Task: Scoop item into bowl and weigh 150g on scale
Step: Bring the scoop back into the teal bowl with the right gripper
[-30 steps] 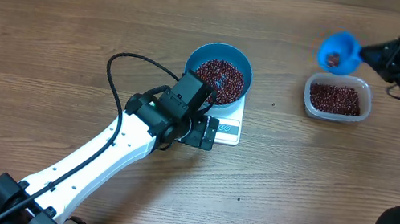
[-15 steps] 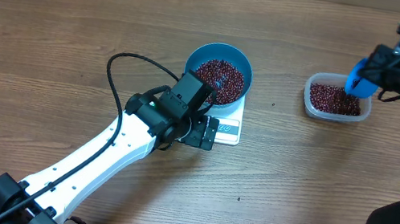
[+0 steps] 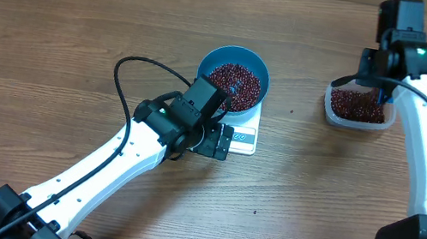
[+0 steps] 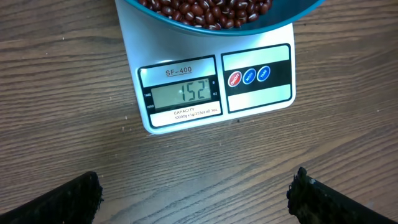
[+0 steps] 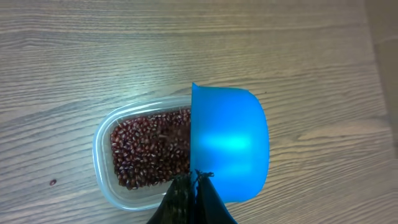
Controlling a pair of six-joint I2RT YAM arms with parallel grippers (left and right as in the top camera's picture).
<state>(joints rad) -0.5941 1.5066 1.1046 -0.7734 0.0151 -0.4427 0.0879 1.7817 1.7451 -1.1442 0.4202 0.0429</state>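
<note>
Centre of the overhead view: a round, deep, smooth bowl (image 3: pixel 238 51), bright blue, heaped with tiny oval red-brown beans (image 3: pixel 234 83) in a loose grainy mass. Seated on a flat white square scale (image 3: pixel 245 139) and overhanging it on its upper side. In the left wrist view, a pale display (image 4: pixel 181 94) reading 152 on the scale's near edge, with three small round buttons to its right. Left gripper (image 4: pixel 196 205) spread as wide as can be at the bottom of that frame, dark textured fingers (image 4: pixel 62 199) in both lower corners, nothing between them, hovering just below the scale. Upper right of the overhead view: a clear rounded-rectangular plastic tub (image 3: pixel 329 100) holding more of the same beans. Right gripper (image 5: pixel 194 179) pinched tight on a small glossy blue scoop (image 5: pixel 229 149), rounded outside toward the camera, over the right end of the tub. Underneath it all, a brown wood-grain table (image 3: pixel 56 24), matte and streaked, dotted with a few stray dark specks. Black cable (image 3: pixel 126 79) looped left of the bowl.
</note>
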